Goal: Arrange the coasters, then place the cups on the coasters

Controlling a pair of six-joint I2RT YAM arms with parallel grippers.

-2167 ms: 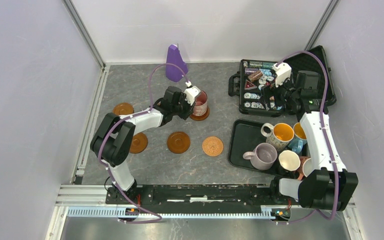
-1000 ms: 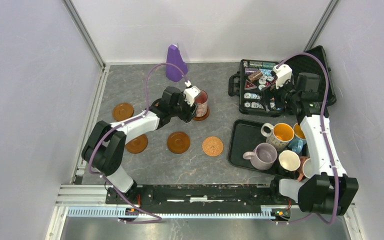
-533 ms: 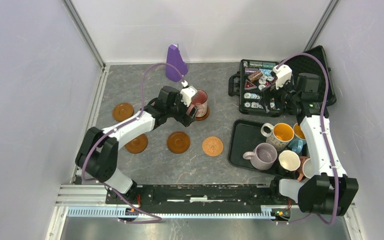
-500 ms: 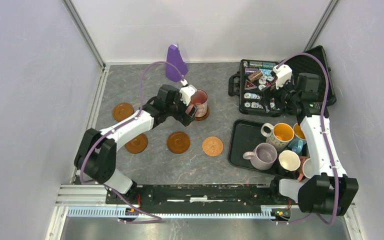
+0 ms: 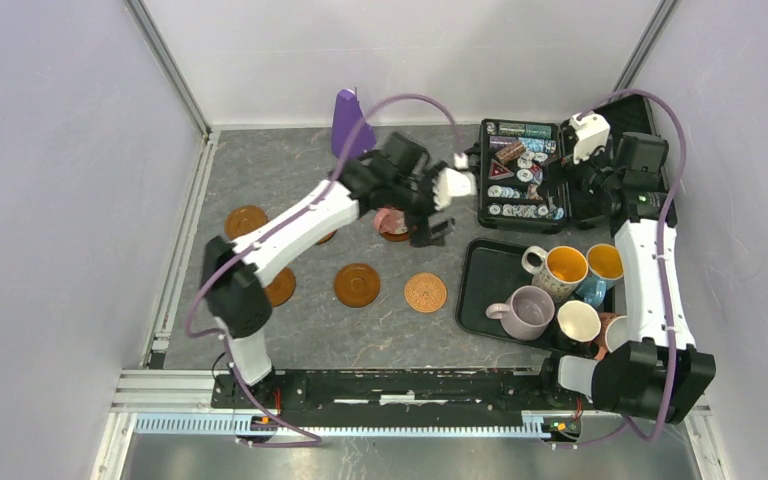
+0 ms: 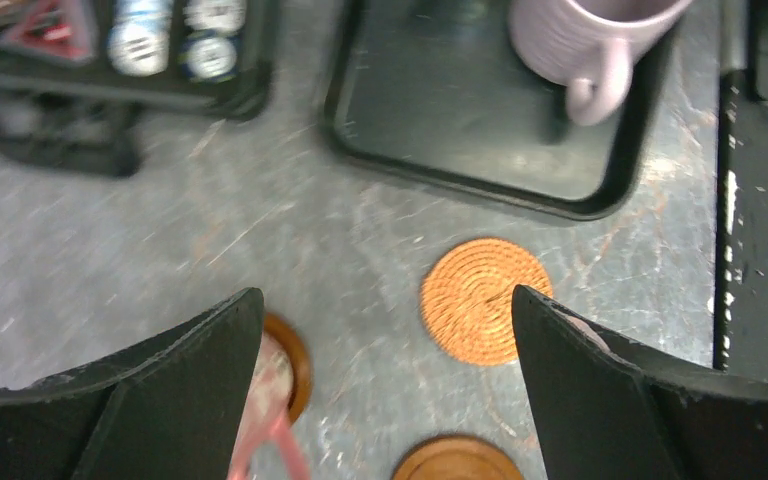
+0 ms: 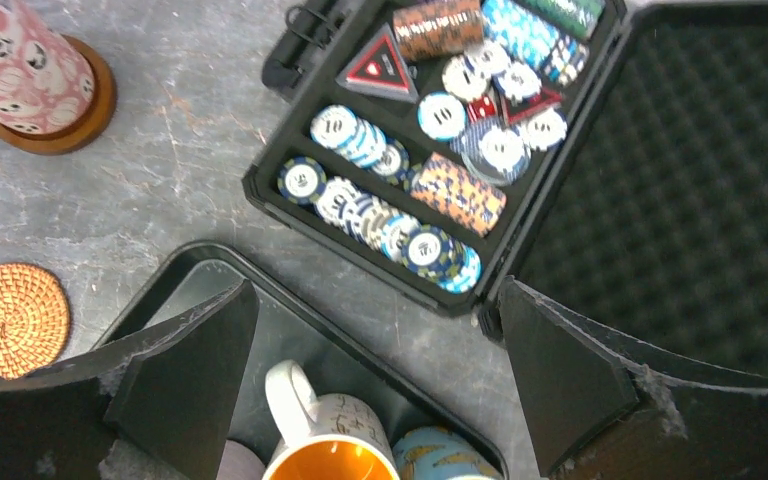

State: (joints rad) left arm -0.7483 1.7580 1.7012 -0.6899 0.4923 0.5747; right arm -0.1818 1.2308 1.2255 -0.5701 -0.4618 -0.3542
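left pincer [image 6: 385, 300]: gaping wide and gripping nothing, hovering over the counter [image 6: 100, 250] just on the tray side of the pink cup [image 5: 392, 218].
pink cup: standing upright on a dark brown coaster [image 7: 85, 125], toward the far middle of the counter.
patterned coaster [image 6: 485, 300]: lying bare below the left pincer, between the pink cup and the tray [image 6: 460, 110], near the tray's corner.
other dark coasters: four are lying bare and apart from one another, one of them partly hidden by the left arm. the middle coaster [image 5: 357, 284] is sitting near the patterned coaster, the near-left coaster [image 5: 278, 287] further left, and the far-left coaster [image 5: 246, 219] closest to the left wall.
right pincer [image 7: 375, 290]: also standing wide and empty, hanging above the right side of the chip case [image 7: 430, 150], by its lid.
cups on the tray: crowding its right part are the orange-lined cup [image 5: 560, 268], the lilac cup [image 5: 525, 312], the white cup [image 5: 578, 322] and the blue cup [image 5: 603, 262]. a fifth cup [image 5: 608, 338] is showing only partly behind the right arm.
chip case: lying open at the far right, beyond the tray.
purple cone [image 5: 350, 125]: standing by the far wall.
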